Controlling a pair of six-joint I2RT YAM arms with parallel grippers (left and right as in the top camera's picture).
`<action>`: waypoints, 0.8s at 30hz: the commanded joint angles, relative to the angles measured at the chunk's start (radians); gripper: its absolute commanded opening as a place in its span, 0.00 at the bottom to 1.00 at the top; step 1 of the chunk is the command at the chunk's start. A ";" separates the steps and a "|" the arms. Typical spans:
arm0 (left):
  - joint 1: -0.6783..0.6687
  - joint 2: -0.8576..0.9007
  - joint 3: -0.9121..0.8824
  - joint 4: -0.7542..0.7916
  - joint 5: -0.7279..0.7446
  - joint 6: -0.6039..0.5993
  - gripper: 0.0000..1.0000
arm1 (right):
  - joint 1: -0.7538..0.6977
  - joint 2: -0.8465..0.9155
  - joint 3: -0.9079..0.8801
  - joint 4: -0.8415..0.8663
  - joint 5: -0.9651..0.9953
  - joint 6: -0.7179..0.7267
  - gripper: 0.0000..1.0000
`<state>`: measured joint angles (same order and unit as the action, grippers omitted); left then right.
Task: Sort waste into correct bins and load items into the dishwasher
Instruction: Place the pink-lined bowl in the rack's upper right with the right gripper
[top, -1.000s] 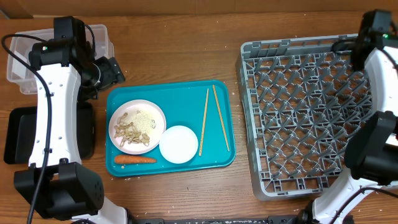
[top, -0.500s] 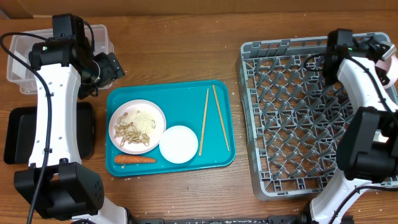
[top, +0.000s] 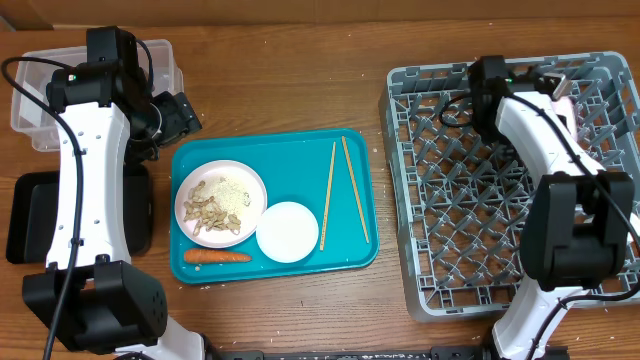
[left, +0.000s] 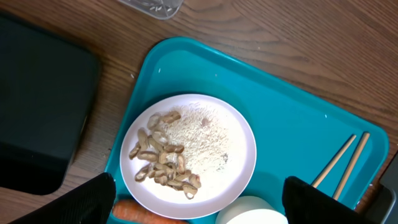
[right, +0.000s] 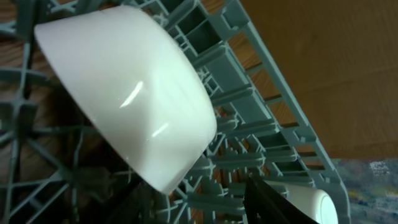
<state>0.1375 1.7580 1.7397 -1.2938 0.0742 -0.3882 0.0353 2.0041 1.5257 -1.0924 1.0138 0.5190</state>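
Observation:
My right gripper (top: 562, 86) is over the far side of the grey dish rack (top: 500, 210) and is opening near a white bowl (right: 124, 93), which tilts among the pegs (right: 261, 118). Another white item (right: 311, 202) lies by the rack's wall. My left gripper (top: 178, 112) is open and empty above the teal tray's left end (left: 199, 196). On the tray sit a plate of beige scraps and rice (top: 221, 204) (left: 188, 155), a round white dish (top: 287, 231), a carrot (top: 217, 256) and two chopsticks (top: 340, 190). No wrapper or tissue shows.
The clear tub (top: 160, 60) stands at the back left, partly under my left arm. The black tray (top: 30, 215) (left: 37, 106) lies left of the teal tray (top: 290, 155). Bare wood separates the teal tray from the rack.
My right arm has swung left along the rack's far side, with its gripper opening. My left arm and the things on the teal tray have not moved.

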 joint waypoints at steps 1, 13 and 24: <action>-0.007 -0.013 -0.006 -0.005 0.003 0.035 0.88 | 0.011 -0.045 -0.005 -0.010 -0.117 0.009 0.52; -0.007 -0.013 -0.006 -0.035 0.005 0.051 0.92 | 0.021 -0.441 0.062 -0.052 -1.241 -0.412 0.61; -0.007 -0.013 -0.006 -0.045 0.005 0.051 0.93 | 0.395 -0.355 0.038 -0.071 -1.397 -0.418 0.70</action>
<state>0.1375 1.7580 1.7397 -1.3392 0.0742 -0.3592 0.3420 1.6100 1.5730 -1.1732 -0.3195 0.1211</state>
